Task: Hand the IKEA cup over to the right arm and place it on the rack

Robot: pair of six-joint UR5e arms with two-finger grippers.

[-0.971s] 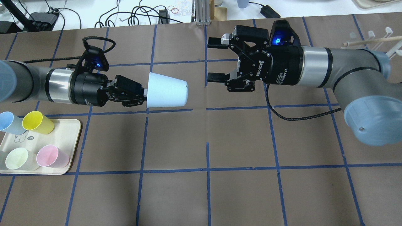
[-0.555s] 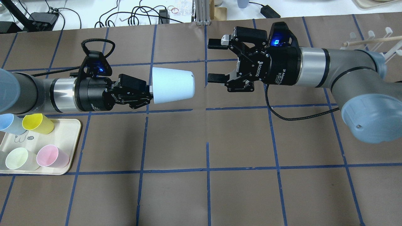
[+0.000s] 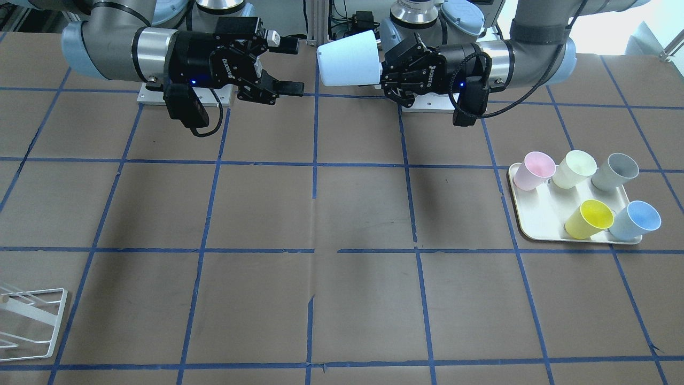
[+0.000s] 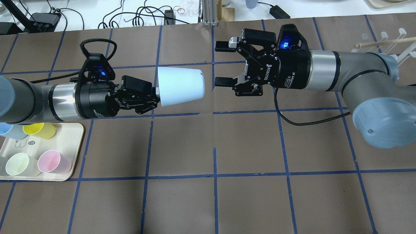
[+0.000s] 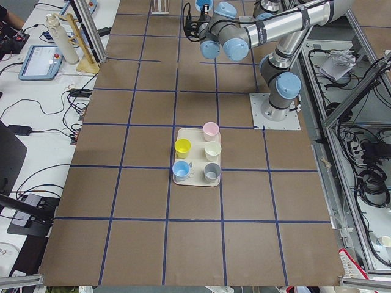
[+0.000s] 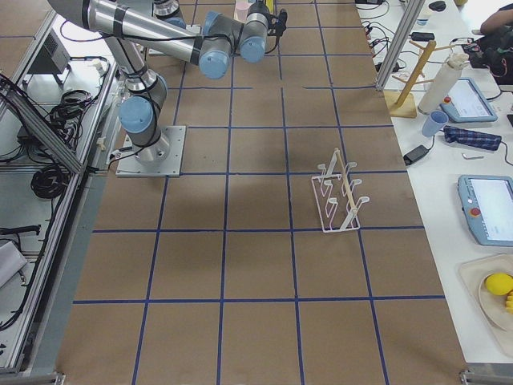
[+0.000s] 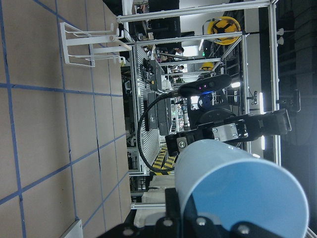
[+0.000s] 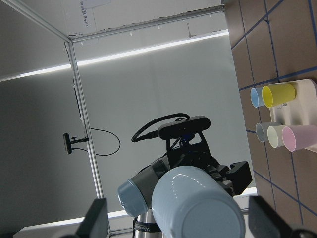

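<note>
My left gripper (image 4: 155, 94) is shut on the rim of the light blue IKEA cup (image 4: 180, 86). It holds the cup on its side, high above the table, base pointing at my right gripper (image 4: 222, 63). The right gripper is open and empty, a short gap from the cup's base, its jaws spread wider than the base. In the front-facing view the cup (image 3: 347, 59) sits between the left gripper (image 3: 382, 69) and the right gripper (image 3: 293, 64). The right wrist view shows the cup's base (image 8: 198, 208) head-on. The white wire rack (image 4: 390, 44) stands at the far right.
A cream tray (image 3: 539, 219) at the left holds a second light blue cup (image 3: 636, 220), a yellow cup (image 3: 590, 218), a grey cup (image 3: 616, 170), a pink cup (image 3: 537, 168) and a pale green cup (image 3: 574, 167). The rack also shows in the right exterior view (image 6: 341, 196).
My left arm has carried the cup slightly up and to the right, still leaving a gap to the right gripper. The right gripper has stayed open and nearly still.
</note>
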